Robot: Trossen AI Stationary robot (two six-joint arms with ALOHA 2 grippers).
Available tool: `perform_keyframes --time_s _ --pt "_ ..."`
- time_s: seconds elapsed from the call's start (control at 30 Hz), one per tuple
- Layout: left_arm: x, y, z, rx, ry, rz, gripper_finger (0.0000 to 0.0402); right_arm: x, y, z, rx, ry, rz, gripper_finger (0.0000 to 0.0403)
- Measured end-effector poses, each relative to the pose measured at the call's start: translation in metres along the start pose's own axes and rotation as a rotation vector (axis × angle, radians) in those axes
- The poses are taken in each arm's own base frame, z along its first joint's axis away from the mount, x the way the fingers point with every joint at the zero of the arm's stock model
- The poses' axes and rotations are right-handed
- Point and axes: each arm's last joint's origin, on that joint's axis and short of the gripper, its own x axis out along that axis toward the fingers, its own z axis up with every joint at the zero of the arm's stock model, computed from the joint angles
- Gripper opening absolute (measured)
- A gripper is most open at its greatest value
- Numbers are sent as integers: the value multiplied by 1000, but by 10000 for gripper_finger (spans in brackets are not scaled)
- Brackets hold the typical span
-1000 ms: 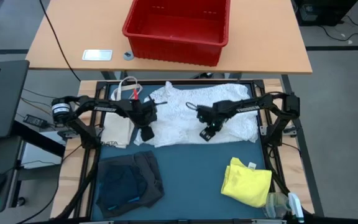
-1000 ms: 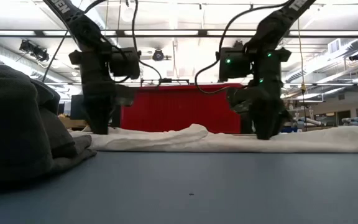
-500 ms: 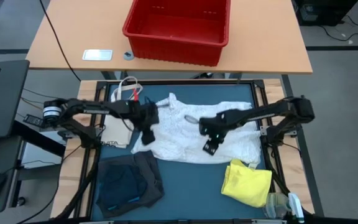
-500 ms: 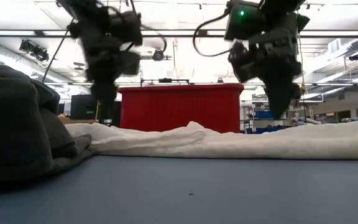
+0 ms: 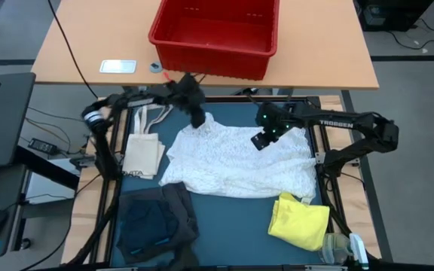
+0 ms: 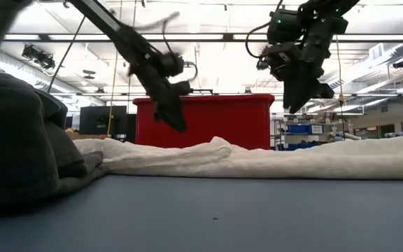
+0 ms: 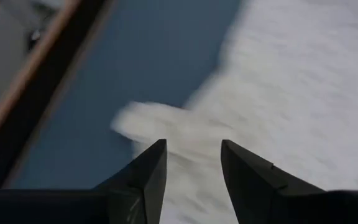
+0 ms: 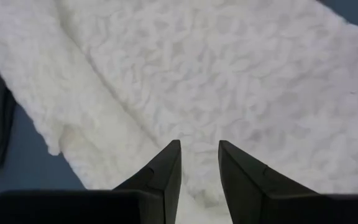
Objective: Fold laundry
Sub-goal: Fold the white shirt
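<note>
The large white lacy garment (image 5: 239, 159) lies spread across the middle and far half of the blue tabletop (image 5: 232, 218), its far edge near the tabletop's back rail and its near edge ragged. A pointed corner of it juts toward the back-left.

The left gripper (image 5: 198, 117) hangs above that corner, at the tabletop's back edge. In the left wrist view its 2 dark fingers (image 7: 148, 174) stand parted with white cloth visible below the gap; the jaws are open and grip nothing. The right gripper (image 5: 260, 140) is raised above the garment's back-right part; its jaws are likewise parted a little and empty, with only lace below them in the right wrist view.

The yellow garment (image 5: 300, 218) sits bunched at the front-right, just touching the white one's near edge. The dark grey garment (image 5: 157, 220), with a blue piece on top, lies at the front-left. Between these 2 piles the front-middle of the tabletop is bare blue. The cream tote bag (image 5: 143, 154) lies at the left edge, just beside the white garment. A red bin (image 5: 215, 34) stands on the wooden tabletop beyond.
</note>
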Motion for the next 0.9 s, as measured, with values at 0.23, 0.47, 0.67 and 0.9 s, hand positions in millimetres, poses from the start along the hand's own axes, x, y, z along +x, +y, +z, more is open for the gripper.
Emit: perform_keyframes --time_s 0.23,0.47,0.67,0.9 --pt "43 52 22 -213 44 73 155 -2 -7 -1 61 29 -33 114" --pt "59 51 24 -198 239 21 155 -3 -11 -8 84 95 -86 114" --pt "73 49 18 -181 265 11 154 -4 -14 -9 86 98 -117 114" --pt "91 51 19 -270 223 101 105 -6 -23 -4 77 48 -202 114"
